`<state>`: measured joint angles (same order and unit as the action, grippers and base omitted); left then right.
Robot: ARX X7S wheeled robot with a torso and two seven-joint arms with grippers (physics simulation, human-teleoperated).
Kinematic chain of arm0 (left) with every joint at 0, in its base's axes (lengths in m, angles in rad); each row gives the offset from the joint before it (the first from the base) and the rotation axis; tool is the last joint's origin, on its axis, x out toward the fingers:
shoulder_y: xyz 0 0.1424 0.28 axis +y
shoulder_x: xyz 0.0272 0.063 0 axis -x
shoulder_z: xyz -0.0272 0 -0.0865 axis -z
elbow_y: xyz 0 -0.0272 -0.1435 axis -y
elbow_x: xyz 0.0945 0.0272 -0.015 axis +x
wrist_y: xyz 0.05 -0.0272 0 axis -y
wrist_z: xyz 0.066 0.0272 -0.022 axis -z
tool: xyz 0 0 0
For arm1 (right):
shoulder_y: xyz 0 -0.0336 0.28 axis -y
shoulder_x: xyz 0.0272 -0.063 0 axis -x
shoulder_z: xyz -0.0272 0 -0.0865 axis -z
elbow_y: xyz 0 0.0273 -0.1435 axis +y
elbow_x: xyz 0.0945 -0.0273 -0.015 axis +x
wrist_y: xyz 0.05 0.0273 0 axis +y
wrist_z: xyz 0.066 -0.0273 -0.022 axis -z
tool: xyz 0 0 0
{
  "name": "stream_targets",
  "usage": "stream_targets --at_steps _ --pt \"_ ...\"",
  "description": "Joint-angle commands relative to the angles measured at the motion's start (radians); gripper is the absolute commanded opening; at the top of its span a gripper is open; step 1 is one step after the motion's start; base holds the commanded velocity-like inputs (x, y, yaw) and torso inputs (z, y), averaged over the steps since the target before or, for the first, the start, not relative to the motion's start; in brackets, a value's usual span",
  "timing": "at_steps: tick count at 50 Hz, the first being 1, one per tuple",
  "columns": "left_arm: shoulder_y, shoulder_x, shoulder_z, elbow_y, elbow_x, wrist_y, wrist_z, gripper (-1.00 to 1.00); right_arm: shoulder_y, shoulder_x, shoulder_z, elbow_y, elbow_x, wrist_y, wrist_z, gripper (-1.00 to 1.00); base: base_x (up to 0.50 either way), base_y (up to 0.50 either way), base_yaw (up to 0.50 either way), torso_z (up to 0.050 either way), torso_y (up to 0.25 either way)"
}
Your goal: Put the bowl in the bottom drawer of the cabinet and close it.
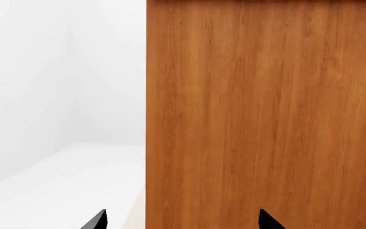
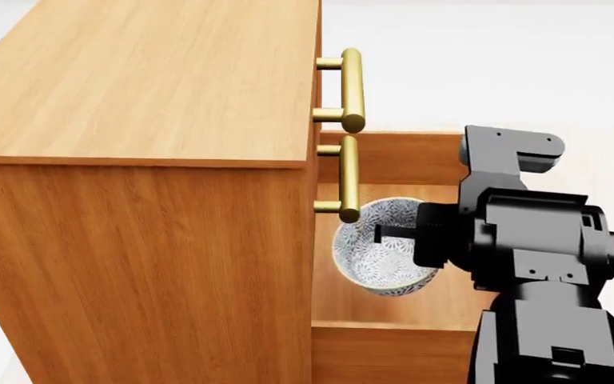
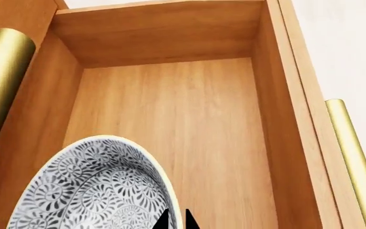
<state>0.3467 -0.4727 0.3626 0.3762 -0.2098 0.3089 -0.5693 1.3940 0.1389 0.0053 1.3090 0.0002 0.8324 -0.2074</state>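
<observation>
The orange-brown cabinet (image 2: 147,80) fills the left of the head view. Its bottom drawer (image 2: 392,156) is pulled out to the right. The blue-grey speckled bowl (image 2: 376,264) hangs tilted over the drawer's inside, just under the middle handle. My right gripper (image 2: 395,234) is shut on the bowl's rim. In the right wrist view the bowl (image 3: 87,191) has its rim pinched by my right gripper (image 3: 175,220), with the drawer floor (image 3: 189,124) below and the drawer's brass handle (image 3: 354,157) beside it. My left gripper (image 1: 183,222) is open and empty, facing a plain wood side of the cabinet (image 1: 266,114).
Two brass bar handles of the upper drawers (image 2: 352,80) (image 2: 348,180) stick out over the open drawer, close to the bowl. One of them shows in the right wrist view as a handle (image 3: 2,71). White floor (image 2: 520,64) lies around the cabinet.
</observation>
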Motion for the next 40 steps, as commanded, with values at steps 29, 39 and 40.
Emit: stream_targets --at_steps 29,39,40 --pt "0.000 -0.001 0.003 -0.002 0.000 0.004 -0.005 1.00 -0.018 0.002 0.003 -0.001 0.000 0.001 -0.005 1.00 0.00 0.00 0.00 0.001 0.000" --pt "0.001 -0.002 0.002 0.001 -0.001 0.005 -0.009 1.00 -0.016 -0.002 -0.027 -0.001 -0.010 -0.054 -0.027 1.00 0.00 0.00 0.00 0.000 0.000" --pt "0.001 -0.001 0.002 -0.004 0.000 0.009 -0.008 1.00 -0.013 -0.001 -0.030 -0.001 -0.011 -0.055 -0.030 1.00 0.00 0.00 0.00 0.000 0.000"
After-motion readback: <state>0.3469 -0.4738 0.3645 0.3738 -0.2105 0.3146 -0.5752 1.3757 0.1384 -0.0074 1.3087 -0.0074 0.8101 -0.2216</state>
